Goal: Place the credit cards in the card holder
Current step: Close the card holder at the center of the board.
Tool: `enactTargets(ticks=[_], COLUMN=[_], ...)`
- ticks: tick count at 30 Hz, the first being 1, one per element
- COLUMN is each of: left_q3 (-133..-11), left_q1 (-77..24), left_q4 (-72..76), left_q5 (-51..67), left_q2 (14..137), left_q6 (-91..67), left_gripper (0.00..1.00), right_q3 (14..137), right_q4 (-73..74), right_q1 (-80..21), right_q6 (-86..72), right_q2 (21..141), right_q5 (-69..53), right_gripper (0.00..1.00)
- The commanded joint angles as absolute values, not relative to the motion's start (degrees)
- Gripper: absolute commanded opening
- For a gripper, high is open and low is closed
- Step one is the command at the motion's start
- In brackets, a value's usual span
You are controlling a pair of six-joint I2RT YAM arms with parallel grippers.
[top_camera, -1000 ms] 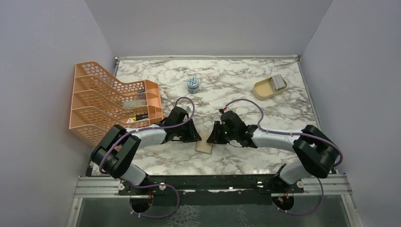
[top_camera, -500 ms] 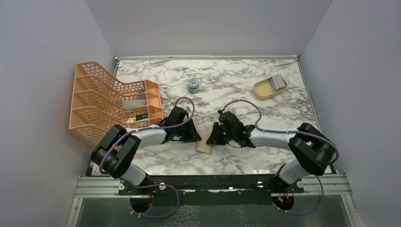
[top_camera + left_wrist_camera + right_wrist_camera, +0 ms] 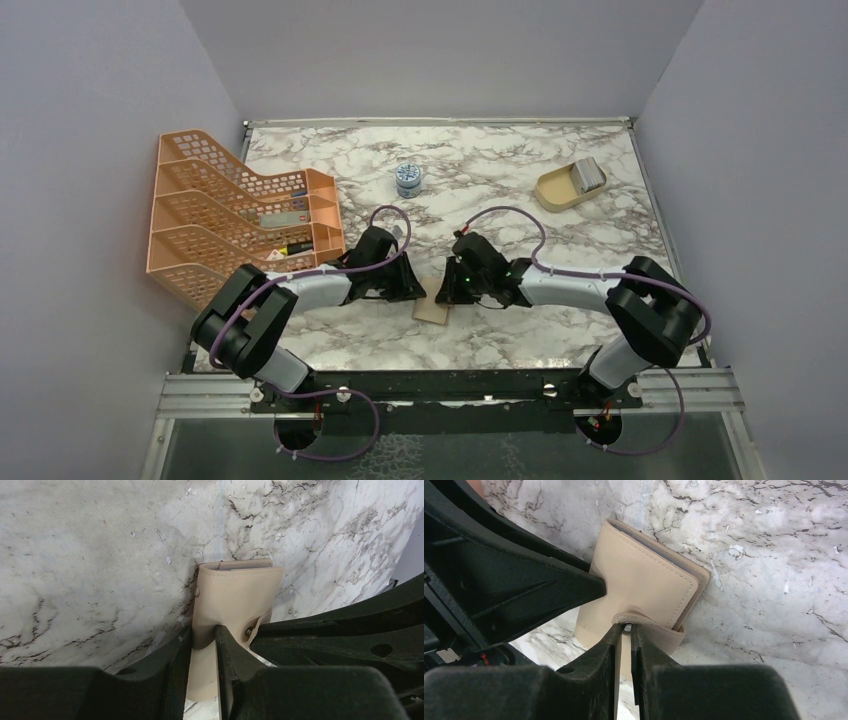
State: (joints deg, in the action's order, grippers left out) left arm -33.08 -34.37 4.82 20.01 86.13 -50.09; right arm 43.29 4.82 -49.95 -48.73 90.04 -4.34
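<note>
**Both grippers clamped on the closed card holder**

From the top external view, the flat tan bifold card holder [image 3: 433,310] is seen lying on the white, grey-veined marble table [image 3: 500,160], near its front edge and between the two arms. The left gripper [image 3: 418,292] is set against its left side and the right gripper [image 3: 448,293] against its right. Only this view takes in the silvery credit cards [image 3: 590,176], stacked in a beige rounded dish [image 3: 560,190] at the far right, well apart from the holder. An orange mesh plastic rack [image 3: 230,215] and a small round blue tin [image 3: 408,179] are also seen here.

In the left wrist view, one edge of the closed holder is shown pinched between the narrowly parted left fingers, a grip hidden from above.

In the right wrist view, the small tan snap tab [image 3: 651,626] is seen wrapped over the holder's edge. The right fingertips are nearly together and nipped onto the tab at its metal stud (a detail lost in the overhead picture).

Against the earlier overhead frames, the right forearm and elbow have been drawn slightly leftward. The holder and the left arm have been left where they were.
</note>
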Motion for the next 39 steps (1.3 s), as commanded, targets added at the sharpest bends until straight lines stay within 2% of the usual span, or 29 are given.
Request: enactTargets(ticks=[1,21,30,34,39], left_q3=[-31.23,-30.51,-29.94,-31.44,-35.59], left_q1=[-35.64,-35.69,-35.71,-35.66,-35.26], left_q4=[3.94,5.89,6.42,3.45,-3.71], left_q5=[19.66,20.98,21.25,18.99,14.59], left_q2=[85.97,85.09,83.53,81.37,77.86], left_q6=[-50.25,-51.31,-51.68,-51.24,-49.51], left_gripper=[0.26,0.25,0.25,0.33,0.47], right_q3=[45.42,56.03,57.48,57.78,55.25], right_q4=[11.29,28.01,28.41,26.35,22.38], right_q1=[-50.53,-53.0,-53.0,-53.0,-53.0], right_q6=[-46.02,-41.97,-40.29,-40.8,-43.2], right_q2=[92.3,104.67,105.67,101.16,92.76], right_q5=[3.64,9.37,8.33,7.12,6.01], right_gripper=[0.13,0.11,0.11,0.13,0.21])
